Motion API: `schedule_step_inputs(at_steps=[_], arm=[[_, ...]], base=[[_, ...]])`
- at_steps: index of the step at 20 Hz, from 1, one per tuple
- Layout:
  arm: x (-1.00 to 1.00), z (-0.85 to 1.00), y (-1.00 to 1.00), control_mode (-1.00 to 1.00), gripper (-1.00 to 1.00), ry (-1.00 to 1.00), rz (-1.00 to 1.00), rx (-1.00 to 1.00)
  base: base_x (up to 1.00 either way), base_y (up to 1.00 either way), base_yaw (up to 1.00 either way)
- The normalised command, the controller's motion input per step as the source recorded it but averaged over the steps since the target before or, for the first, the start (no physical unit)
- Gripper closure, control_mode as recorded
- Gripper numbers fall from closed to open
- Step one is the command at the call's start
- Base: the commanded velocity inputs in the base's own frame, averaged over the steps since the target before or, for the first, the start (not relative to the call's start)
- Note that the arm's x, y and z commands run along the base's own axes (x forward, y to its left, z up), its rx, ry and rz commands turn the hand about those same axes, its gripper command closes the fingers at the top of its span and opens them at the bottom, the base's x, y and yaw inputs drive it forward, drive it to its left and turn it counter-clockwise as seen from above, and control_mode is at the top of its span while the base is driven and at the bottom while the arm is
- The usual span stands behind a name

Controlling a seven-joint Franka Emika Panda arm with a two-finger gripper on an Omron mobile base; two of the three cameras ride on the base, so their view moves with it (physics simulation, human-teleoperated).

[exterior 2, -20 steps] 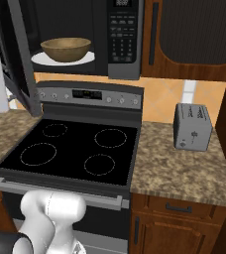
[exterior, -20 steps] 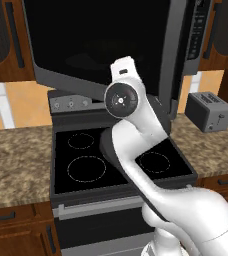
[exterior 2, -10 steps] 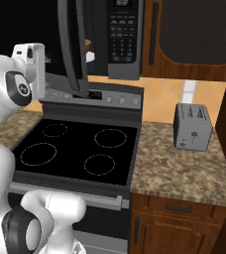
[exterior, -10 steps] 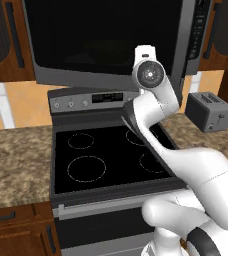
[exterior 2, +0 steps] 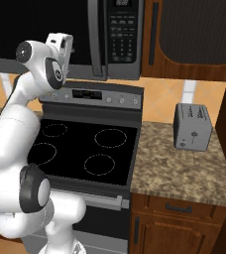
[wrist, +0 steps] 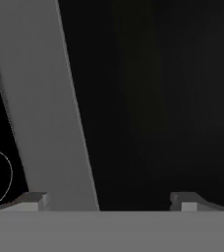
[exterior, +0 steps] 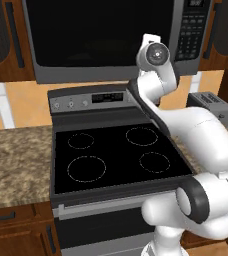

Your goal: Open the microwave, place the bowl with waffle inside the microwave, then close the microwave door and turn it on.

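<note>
The microwave (exterior: 106,40) hangs over the stove, and its door (exterior: 98,35) stands shut or very nearly so, black glass in a grey frame. The keypad strip (exterior: 191,25) is to the door's right. My white hand (exterior: 153,52) is up against the door's lower right corner, and it also shows from the other side (exterior 2: 60,44). In the hand view my gripper (wrist: 111,202) is open, its fingertips (wrist: 33,199) wide apart with nothing between them, right at the door's grey frame (wrist: 45,108) and dark glass. The bowl and waffle are hidden behind the door.
The black-topped stove (exterior: 116,155) lies below with its control panel (exterior: 93,100) at the back. A silver toaster (exterior 2: 193,126) stands on the granite counter (exterior 2: 184,168) to the right. Wooden cabinets (exterior 2: 199,30) flank the microwave. My arm crosses above the stove's right side.
The door has swung from wide open to shut, with my hand moving right and toward the microwave along with it. The bowl seen inside earlier is now covered.
</note>
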Motion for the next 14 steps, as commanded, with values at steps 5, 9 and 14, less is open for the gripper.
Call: schedule_step_inputs(at_steps=[5, 9, 14], arm=[[0.64, -0.1, -0.24, -1.0, -1.0, 0.0, 0.0, 0.14], [0.77, -0.44, -0.04, -1.0, -1.0, 0.03, 0.0, 0.1], [-0.46, -0.38, -0.26, -1.0, -1.0, -0.05, 0.01, 0.13]], base=[[0.0, 0.0, 0.0], [0.0, 0.0, 0.0], [0.0, 0.0, 0.0]])
